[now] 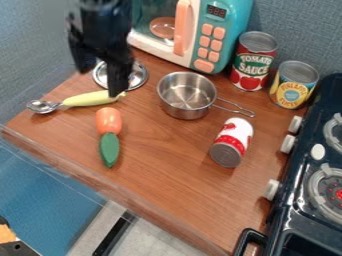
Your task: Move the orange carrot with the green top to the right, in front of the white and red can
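Observation:
The black gripper hangs at the upper left with its fingers apart and nothing visible between them. Its right fingertip overlaps the end of the yellow-green handle of a spoon; whether they touch I cannot tell. Behind the fingers lies a round metal lid. Below the handle is a toy carrot with a green end. A small steel pot stands right of the gripper, its handle toward the lower right. A red and white can lies on its side below that handle.
A teal toy microwave stands at the back. Beside it are a tomato sauce can and a yellow can, both upright. The dark stove borders the right side. The wooden counter has a clear raised edge along its lower left.

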`<move>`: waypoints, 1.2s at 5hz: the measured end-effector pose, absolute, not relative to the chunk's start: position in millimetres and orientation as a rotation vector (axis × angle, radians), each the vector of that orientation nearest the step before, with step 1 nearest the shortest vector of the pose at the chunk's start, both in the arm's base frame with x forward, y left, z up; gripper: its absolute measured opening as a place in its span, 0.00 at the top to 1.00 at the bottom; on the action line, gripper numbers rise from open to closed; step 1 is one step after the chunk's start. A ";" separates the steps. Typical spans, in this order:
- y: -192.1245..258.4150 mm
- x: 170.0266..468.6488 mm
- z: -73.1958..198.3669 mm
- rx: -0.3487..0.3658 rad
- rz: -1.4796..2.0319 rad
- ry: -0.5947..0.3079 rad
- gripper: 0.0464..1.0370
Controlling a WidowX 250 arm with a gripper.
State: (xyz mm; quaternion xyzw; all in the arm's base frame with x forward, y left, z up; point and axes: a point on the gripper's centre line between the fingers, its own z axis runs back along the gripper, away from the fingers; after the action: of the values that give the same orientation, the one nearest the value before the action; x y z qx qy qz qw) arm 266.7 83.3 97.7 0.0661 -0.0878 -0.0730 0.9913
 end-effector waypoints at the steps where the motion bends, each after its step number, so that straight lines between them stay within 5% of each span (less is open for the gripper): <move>1: 90.2 266.7 74.6 0.084 -0.102 -0.162 0.04; 3: 90.6 266.5 49.0 -0.007 -0.057 -0.163 0.04; 6: 84.0 277.3 7.3 0.016 -0.009 -0.134 0.04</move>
State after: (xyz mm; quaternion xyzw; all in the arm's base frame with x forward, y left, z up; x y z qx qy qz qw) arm 277.3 84.0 7.3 0.0079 -0.0669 -0.0043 0.9977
